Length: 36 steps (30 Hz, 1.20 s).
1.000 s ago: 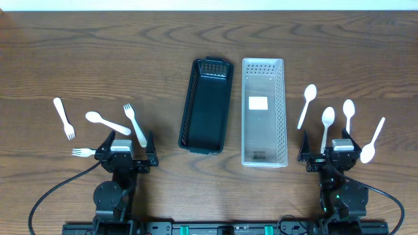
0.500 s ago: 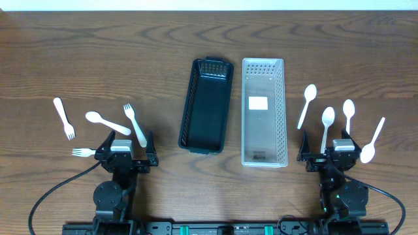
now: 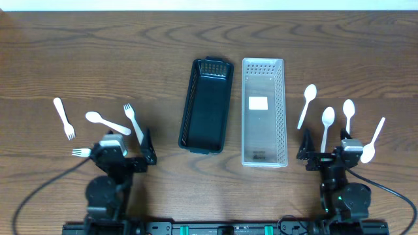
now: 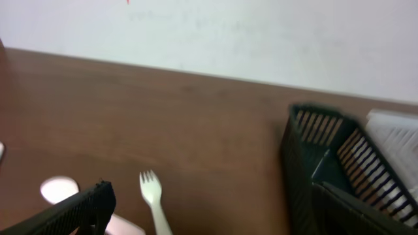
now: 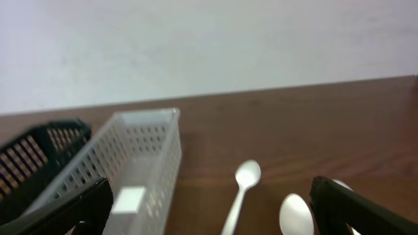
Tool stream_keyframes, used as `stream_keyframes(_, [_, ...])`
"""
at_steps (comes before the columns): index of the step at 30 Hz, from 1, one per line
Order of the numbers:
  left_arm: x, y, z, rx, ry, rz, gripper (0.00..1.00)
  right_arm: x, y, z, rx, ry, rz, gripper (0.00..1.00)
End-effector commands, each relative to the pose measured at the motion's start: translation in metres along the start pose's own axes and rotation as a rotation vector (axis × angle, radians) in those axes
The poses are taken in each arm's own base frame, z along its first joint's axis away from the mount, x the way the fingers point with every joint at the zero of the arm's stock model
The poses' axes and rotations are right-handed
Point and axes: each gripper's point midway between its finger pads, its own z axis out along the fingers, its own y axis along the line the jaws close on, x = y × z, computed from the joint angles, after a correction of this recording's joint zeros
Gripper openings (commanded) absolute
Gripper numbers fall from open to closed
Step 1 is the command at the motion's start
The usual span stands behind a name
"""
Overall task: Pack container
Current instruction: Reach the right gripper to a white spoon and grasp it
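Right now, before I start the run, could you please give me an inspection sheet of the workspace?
Surface: brown wooden table, no spills seen.
Job's things: black slatted plastic bin and clear perforated plastic bin side by side, both empty; three white plastic forks and a lone white plastic spoon to their left; four white plastic spoons to their right.
Clutter: nothing seen.
Grippers: left tool and right tool open, empty.
Cables: black cables trail from both grippers' wrists.
Surroundings: white wall behind the table.

The black slotted plastic basket lies ahead-right of the left gripper; the clear perforated plastic basket, beside it, ahead-left of the right gripper.
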Motion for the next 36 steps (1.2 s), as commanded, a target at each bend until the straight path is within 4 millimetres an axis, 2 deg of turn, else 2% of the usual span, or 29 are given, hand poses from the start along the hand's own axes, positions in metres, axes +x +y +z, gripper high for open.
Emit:
stream_keyframes(1, [-0.058,-0.013,-0.005,0.019,-0.008,-0.026,0.98,-0.046,0.01,-0.007,-0.03,-0.077,0.011,0.99])
stream_keyframes(5, [-0.075,-0.017,0.011,-0.025,0.224,-0.022,0.98,-0.061,0.013,-0.003,-0.015,0.017,-0.038,0.99])
stream_keyframes(11, [-0.087,-0.019,0.033,-0.088,0.559,-0.014,0.98,-0.066,0.011,0.013,0.046,0.386,-0.039,0.99])
stream_keyframes(17, [-0.075,-0.018,0.043,-0.126,0.754,-0.011,0.98,-0.069,-0.003,0.008,0.171,0.843,-0.046,0.99])
stream_keyframes(20, [-0.065,-0.016,0.042,-0.135,0.801,-0.01,0.98,-0.071,-0.002,0.01,0.171,0.98,-0.066,0.99])
stream_keyframes(22, [-0.064,-0.015,0.042,-0.137,0.81,-0.009,0.98,-0.067,-0.003,0.017,0.163,1.025,-0.09,0.99])
stream_keyframes(24, [-0.064,-0.015,0.042,-0.137,0.81,-0.009,0.98,-0.058,-0.005,0.027,0.188,1.064,-0.052,0.99])
stream_keyframes(27, [-0.064,-0.015,0.042,-0.137,0.811,-0.009,0.98,-0.032,-0.006,0.041,0.248,1.15,0.062,0.93])
stream_keyframes(28, [-0.063,-0.015,0.042,-0.137,0.811,-0.009,0.98,-0.024,-0.008,0.046,0.273,1.171,0.085,0.98])
stream_keyframes(29, [-0.063,-0.015,0.042,-0.137,0.811,-0.009,0.98,-0.014,-0.01,0.054,0.293,1.193,0.107,0.99])
stream_keyframes(36, [-0.061,-0.015,0.039,-0.14,0.824,-0.009,0.98,0.051,-0.021,0.094,0.363,1.309,0.161,0.99])
